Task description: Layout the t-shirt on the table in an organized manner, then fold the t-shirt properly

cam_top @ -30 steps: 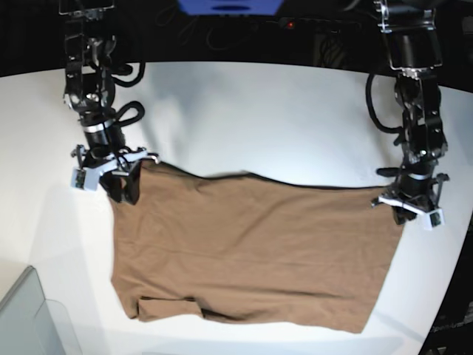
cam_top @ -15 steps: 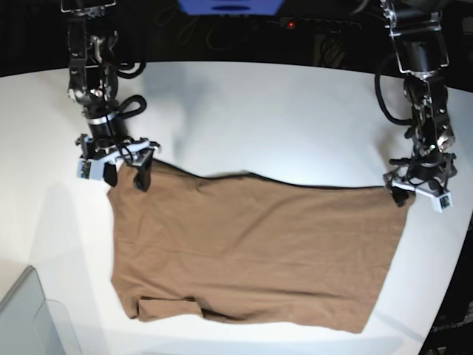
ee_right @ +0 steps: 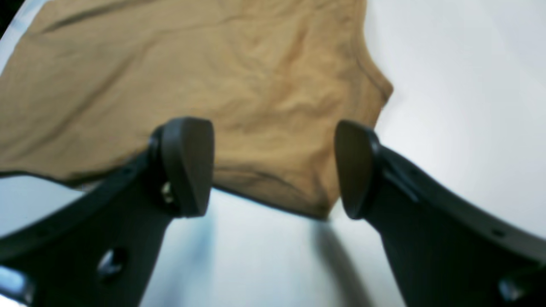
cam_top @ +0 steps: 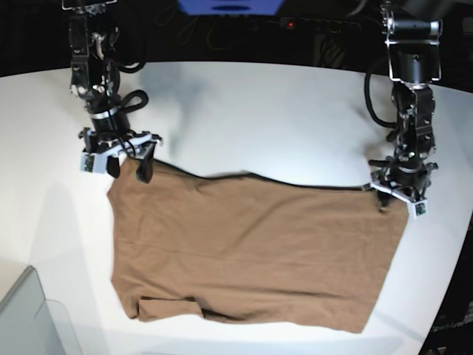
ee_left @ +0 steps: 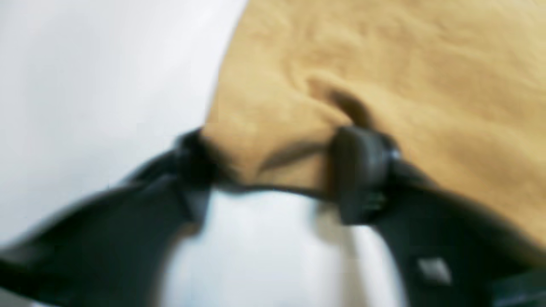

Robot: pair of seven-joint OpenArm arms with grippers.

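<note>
The brown t-shirt (cam_top: 251,251) lies spread flat on the white table (cam_top: 281,111), with one sleeve tucked at its near left (cam_top: 170,307). My right gripper (cam_top: 127,168) hovers open over the shirt's far-left corner. In the right wrist view that corner (ee_right: 298,170) lies loose between the spread fingers (ee_right: 187,166) of my right gripper (ee_right: 273,170). My left gripper (cam_top: 397,198) stands at the far-right corner. The left wrist view is blurred: the jaws of my left gripper (ee_left: 277,170) stand apart with the puckered cloth edge (ee_left: 273,140) between them, one finger (ee_left: 362,170) touching it.
A grey translucent bin corner (cam_top: 29,318) pokes in at the near left. The table's curved edge (cam_top: 452,259) runs close to the shirt's right side. Cables and a blue object (cam_top: 229,6) sit beyond the far edge.
Both grippers have opened off the shirt's far corners. The right gripper lowered and drew back a little. The left gripper shifted slightly along the edge. The shirt stays flat.
</note>
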